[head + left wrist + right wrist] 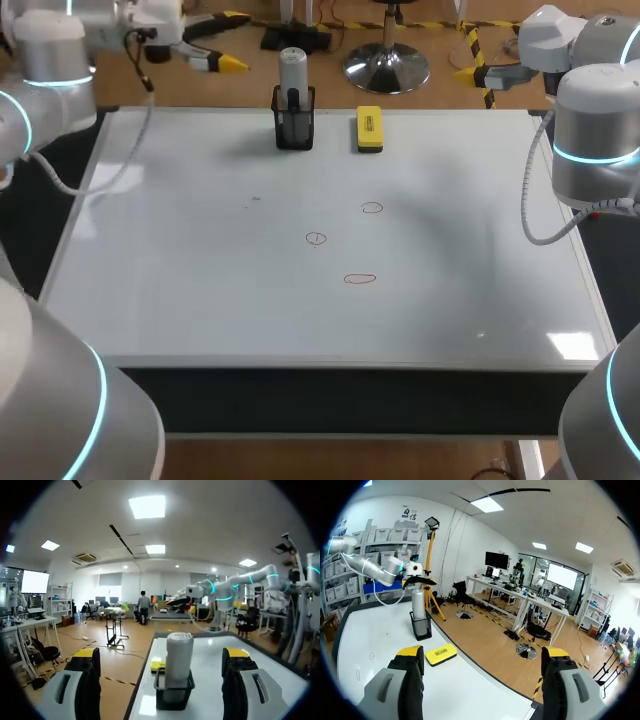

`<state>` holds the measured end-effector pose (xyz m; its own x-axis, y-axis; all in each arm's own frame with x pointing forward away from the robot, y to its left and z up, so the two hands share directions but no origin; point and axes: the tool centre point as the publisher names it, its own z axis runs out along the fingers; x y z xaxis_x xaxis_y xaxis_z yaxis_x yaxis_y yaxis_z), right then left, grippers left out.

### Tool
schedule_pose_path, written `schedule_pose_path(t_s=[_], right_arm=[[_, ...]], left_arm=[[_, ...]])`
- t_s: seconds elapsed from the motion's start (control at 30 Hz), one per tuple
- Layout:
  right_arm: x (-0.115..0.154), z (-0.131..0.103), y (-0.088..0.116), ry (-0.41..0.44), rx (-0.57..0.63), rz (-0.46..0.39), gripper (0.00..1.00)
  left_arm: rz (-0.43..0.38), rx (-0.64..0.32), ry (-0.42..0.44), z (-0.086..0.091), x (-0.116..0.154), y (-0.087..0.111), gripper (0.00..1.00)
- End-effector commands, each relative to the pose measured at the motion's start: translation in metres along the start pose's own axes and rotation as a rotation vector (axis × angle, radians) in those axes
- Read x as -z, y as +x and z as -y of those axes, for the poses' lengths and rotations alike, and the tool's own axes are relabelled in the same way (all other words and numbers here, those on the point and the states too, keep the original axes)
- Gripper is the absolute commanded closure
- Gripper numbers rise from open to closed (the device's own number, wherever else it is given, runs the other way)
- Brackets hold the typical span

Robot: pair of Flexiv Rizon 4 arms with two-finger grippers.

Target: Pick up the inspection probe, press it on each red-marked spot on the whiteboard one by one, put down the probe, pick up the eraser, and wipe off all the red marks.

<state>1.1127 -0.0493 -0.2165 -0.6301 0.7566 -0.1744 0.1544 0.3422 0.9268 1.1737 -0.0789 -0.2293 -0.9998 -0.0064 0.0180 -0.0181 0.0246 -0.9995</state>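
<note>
Our left pincer (pixel 236 40) and right pincer (pixel 482 655) are spread, empty. The inspection probe (pixel 292 68) stands in its holder (pixel 294 128) at the whiteboard's (pixel 200 290) far edge. A low grasp could snag the holder and topple it.

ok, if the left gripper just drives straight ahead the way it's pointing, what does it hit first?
Most likely the inspection probe, which stands upright in its black holder straight ahead of the left gripper, in line with the gap between its open fingers. The yellow eraser lies beyond it. Depth is hard to judge.
</note>
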Motion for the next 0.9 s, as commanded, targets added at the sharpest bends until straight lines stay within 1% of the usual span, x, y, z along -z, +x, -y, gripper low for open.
schedule_pose_path(t_s=[0.03, 0.27, 0.5, 0.6, 0.77, 0.9], right_arm=[[0.0, 0.0, 0.0, 0.001, 0.0, -0.001, 0.0], [0.0, 0.0, 0.0, 0.001, 0.0, -0.001, 0.0], [0.0, 0.0, 0.0, 0.001, 0.0, -0.001, 0.0], [0.0, 0.0, 0.0, 0.001, 0.0, -0.001, 0.0], [0.0, 0.0, 0.0, 0.001, 0.0, -0.001, 0.0], [0.0, 0.0, 0.0, 0.001, 0.0, -0.001, 0.0]], left_arm=[[-0.106, 0.013, 0.01, -0.007, -0.005, -0.002, 0.0], [-0.065, 0.029, 0.022, -0.01, -0.013, 0.007, 0.0], [-0.023, 0.061, 0.017, -0.015, -0.024, 0.024, 0.0], [-0.027, 0.067, 0.017, -0.016, -0.031, 0.032, 0.0], [-0.022, 0.072, 0.03, -0.017, -0.038, 0.037, 0.0], [-0.001, 0.049, 0.061, -0.019, -0.04, 0.039, 0.0]])
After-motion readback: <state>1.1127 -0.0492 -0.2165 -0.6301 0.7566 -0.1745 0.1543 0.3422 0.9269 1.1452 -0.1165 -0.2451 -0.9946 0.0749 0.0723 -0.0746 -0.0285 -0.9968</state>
